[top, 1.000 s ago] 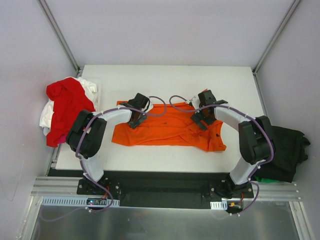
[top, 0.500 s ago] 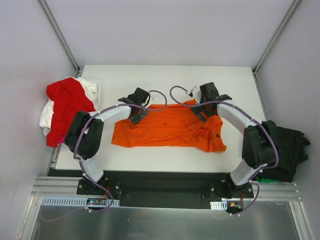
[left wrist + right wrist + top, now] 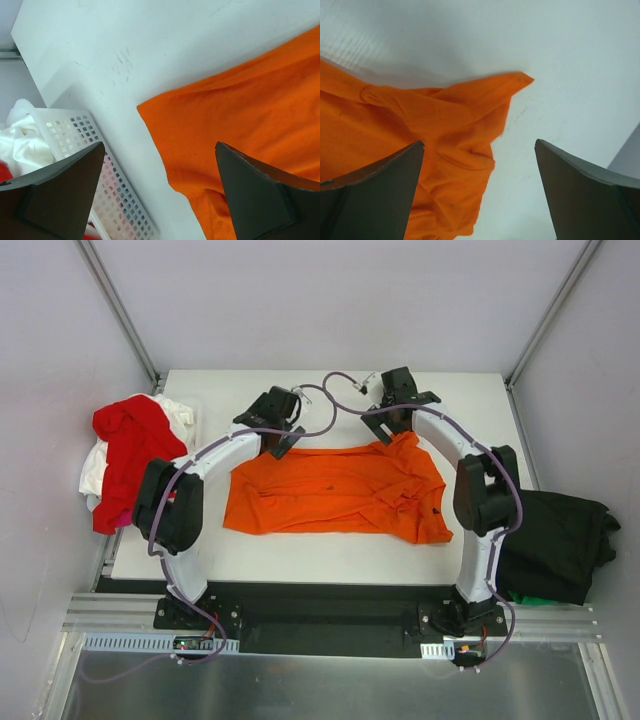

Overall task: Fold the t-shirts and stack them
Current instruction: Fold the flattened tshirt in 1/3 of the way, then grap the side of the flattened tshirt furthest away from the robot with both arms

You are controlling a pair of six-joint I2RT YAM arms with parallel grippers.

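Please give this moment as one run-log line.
orange shirt: spread on table, not held | left hand: open, over its far-left corner | right hand: open, over its far-right corner

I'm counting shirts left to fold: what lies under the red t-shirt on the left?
White cloth pokes out beneath the red t-shirt, both heaped in a white mesh basket. Whether more shirts lie deeper is hidden by the red one.

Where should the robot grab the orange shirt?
Probably its two far corners, from above: the orange t-shirt lies flat on the table, a corner poking out free below the left end effector and the right end effector, both open.
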